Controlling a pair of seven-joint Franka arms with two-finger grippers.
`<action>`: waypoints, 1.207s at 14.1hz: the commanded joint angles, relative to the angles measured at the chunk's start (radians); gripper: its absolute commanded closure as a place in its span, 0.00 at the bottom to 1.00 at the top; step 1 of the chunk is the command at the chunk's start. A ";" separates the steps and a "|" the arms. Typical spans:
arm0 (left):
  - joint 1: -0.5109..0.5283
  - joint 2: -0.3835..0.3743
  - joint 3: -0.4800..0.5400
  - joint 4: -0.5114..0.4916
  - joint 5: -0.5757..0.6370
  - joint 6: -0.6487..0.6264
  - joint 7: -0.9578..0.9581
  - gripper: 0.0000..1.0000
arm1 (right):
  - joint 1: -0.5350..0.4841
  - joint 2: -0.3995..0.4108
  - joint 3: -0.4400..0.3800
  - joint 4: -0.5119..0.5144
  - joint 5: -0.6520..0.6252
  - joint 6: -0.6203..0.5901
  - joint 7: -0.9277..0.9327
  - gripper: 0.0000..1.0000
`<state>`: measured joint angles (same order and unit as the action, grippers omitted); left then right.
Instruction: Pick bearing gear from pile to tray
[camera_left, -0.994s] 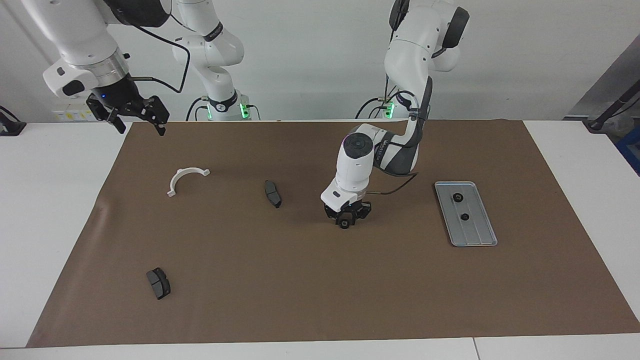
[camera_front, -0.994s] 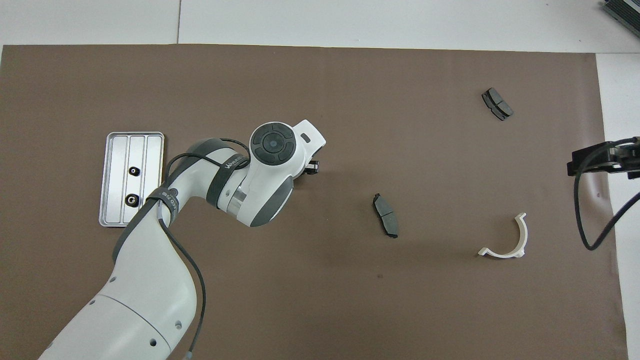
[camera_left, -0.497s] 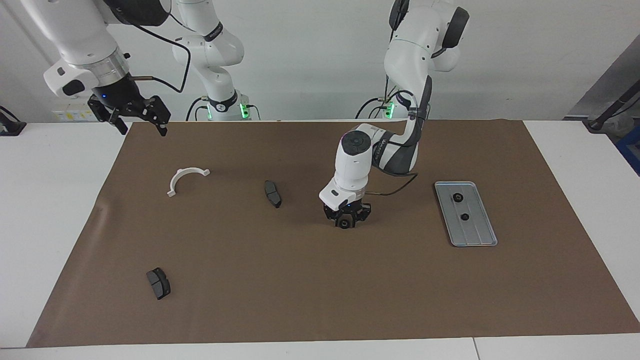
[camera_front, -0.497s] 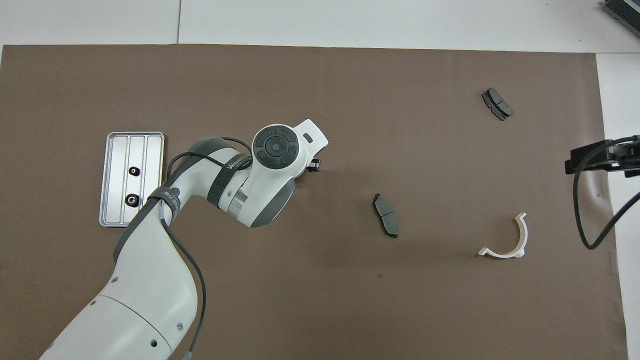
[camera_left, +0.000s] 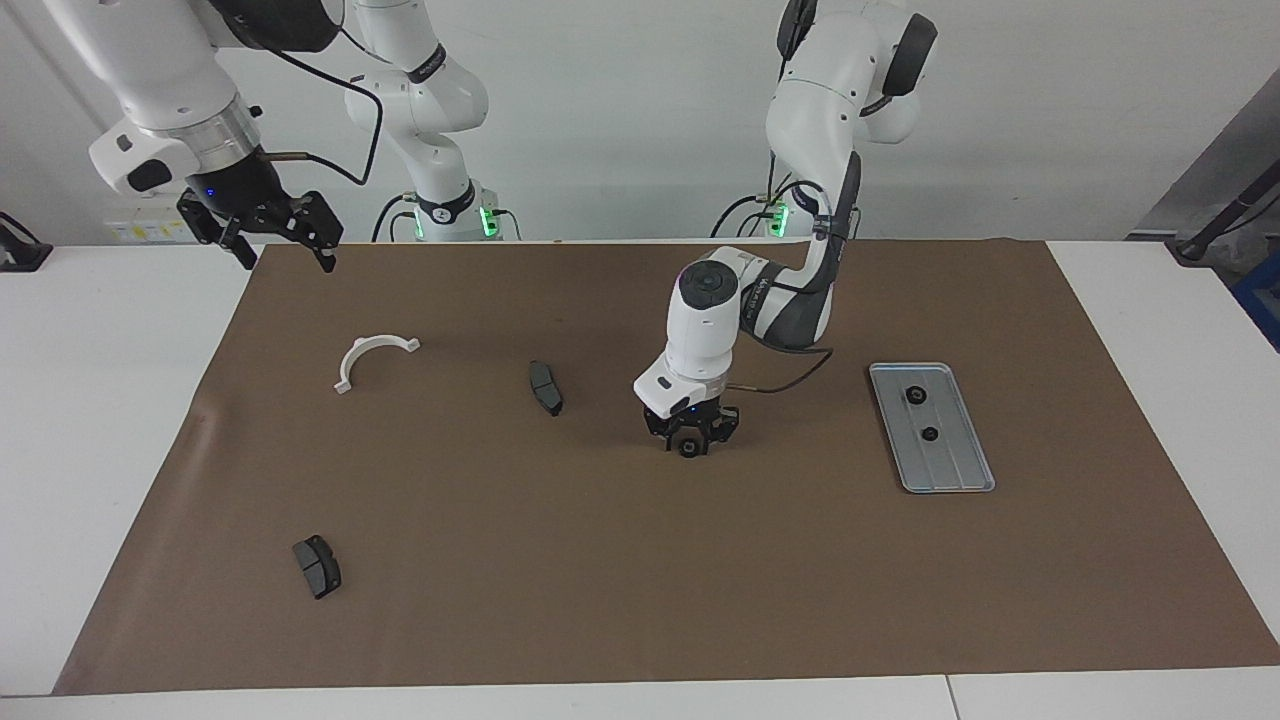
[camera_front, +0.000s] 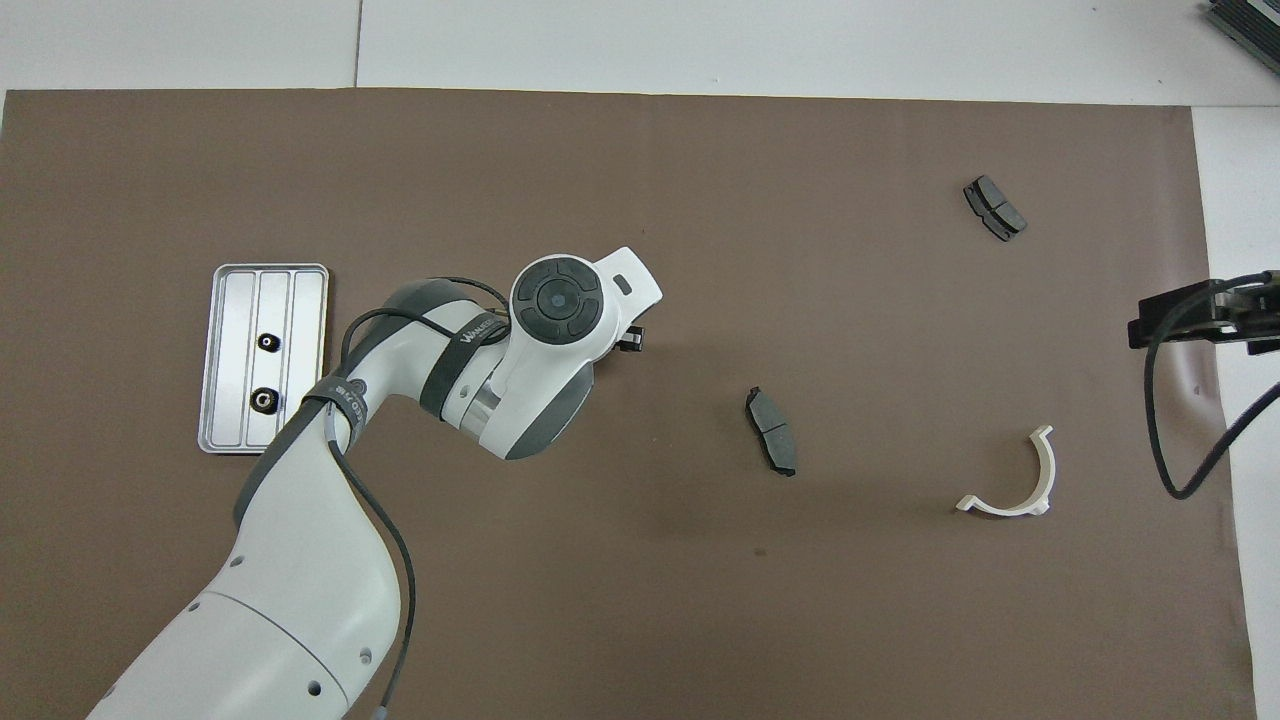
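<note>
Facing view, swept across from the right arm's end. Right gripper parked high over the mat's corner, jaws spread wide, empty, waiting. White half-ring bracket flat on the brown mat; one dark brake pad farther from the robots, well apart from it; second brake pad near mid-table. Left gripper down low at the mat, pointing straight down, with a small black bearing gear right at its tip; clamped on the gear or merely around it, cannot tell. Silver ridged tray toward the left arm's end, two black gears already lying in it, apart from each other. Step in hand, by judgement: securing the third gear. Best done by centring squarely over the gear, closing firmly before any lift, rising straight up, then carrying across and lowering onto bare tray floor clear of both seated gears. Risk: small round part rolling or slipping out on an off-centre pinch.
</note>
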<state>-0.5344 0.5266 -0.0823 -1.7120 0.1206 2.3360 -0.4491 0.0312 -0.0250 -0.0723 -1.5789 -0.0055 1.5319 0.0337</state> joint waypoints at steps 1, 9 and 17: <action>-0.016 -0.039 0.012 -0.057 0.024 0.012 0.009 0.41 | -0.011 -0.021 0.006 -0.026 0.027 0.007 -0.015 0.00; -0.022 -0.045 0.010 -0.063 0.022 -0.009 0.009 0.51 | -0.011 -0.021 0.005 -0.026 0.027 0.007 -0.015 0.00; -0.016 -0.046 0.010 -0.069 0.017 -0.009 0.007 0.77 | -0.011 -0.021 0.006 -0.026 0.027 0.007 -0.015 0.00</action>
<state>-0.5453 0.5070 -0.0863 -1.7363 0.1213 2.3322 -0.4418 0.0312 -0.0250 -0.0722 -1.5791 -0.0055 1.5318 0.0337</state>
